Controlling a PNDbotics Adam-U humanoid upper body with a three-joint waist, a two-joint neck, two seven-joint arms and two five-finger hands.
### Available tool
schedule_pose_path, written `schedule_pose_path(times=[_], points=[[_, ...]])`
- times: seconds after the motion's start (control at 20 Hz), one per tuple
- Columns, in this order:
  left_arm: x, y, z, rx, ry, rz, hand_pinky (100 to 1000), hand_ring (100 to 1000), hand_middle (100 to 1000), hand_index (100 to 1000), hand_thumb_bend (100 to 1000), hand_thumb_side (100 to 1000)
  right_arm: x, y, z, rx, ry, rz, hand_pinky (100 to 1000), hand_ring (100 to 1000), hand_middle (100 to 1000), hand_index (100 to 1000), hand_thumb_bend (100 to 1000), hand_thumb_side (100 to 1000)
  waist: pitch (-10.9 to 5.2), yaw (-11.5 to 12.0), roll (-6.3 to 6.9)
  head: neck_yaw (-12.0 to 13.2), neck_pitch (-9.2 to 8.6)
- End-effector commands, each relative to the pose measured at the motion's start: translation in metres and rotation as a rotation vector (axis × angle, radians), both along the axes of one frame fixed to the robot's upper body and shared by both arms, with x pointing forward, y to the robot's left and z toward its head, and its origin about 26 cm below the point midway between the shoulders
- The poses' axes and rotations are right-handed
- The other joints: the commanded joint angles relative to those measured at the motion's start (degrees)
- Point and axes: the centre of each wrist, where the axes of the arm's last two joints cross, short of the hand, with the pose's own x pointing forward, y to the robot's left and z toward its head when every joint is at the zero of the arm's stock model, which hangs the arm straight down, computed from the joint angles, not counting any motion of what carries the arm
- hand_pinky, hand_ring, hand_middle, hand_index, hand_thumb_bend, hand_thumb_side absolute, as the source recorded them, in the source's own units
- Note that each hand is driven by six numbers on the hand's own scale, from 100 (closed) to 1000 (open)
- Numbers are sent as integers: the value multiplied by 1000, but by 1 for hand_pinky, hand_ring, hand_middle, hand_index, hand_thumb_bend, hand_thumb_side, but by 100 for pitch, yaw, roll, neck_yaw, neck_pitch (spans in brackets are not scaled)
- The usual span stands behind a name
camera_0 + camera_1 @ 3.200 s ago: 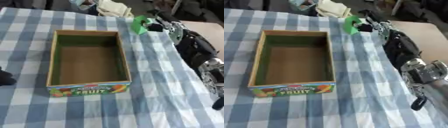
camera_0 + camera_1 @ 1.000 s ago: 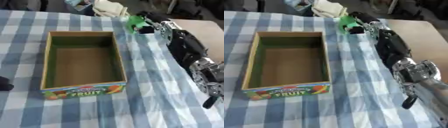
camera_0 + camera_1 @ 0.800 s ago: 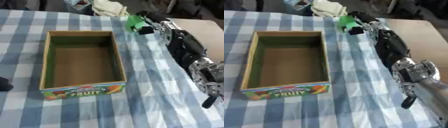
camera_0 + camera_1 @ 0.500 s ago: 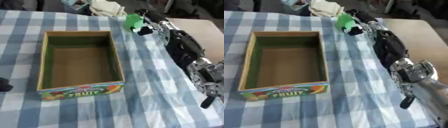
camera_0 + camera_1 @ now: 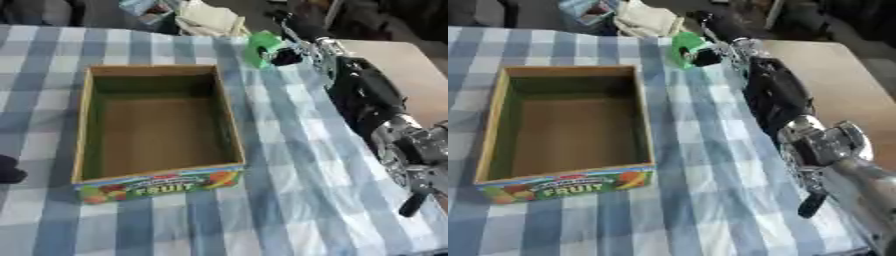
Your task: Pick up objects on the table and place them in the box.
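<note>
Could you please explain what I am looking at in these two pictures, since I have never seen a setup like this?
Both pictures come from a stereo camera in a humanoid robot's head, looking down at its work: left eye and right eye, same moment. The black and silver limb on the right is the robot's right arm; its right hand at the far end has its fingers round a green object. On the blue checked tablecloth stands an open cardboard box marked FRUIT, with nothing visible inside. A dark shape at the left edge may be the left hand, too little showing to tell.
</note>
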Motion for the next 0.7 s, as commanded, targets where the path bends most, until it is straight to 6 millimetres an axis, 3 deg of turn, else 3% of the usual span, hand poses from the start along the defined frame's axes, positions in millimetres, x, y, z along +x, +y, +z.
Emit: schedule_pose_path(times=[0.05,0.7], points=[[-2,0,5,-1,-17,-4,804,737,708,858,100,737,-3,-7,16,-12,-8,-22,583,596,915,1000,225,633,-126,9,32,-29,-29],[-3,0,7,-3,-32,-7,804,737,708,861,100,742,-6,-15,-2,-12,82,-170,647,658,942,1000,192,793,-35,68,125,-82,-68]])
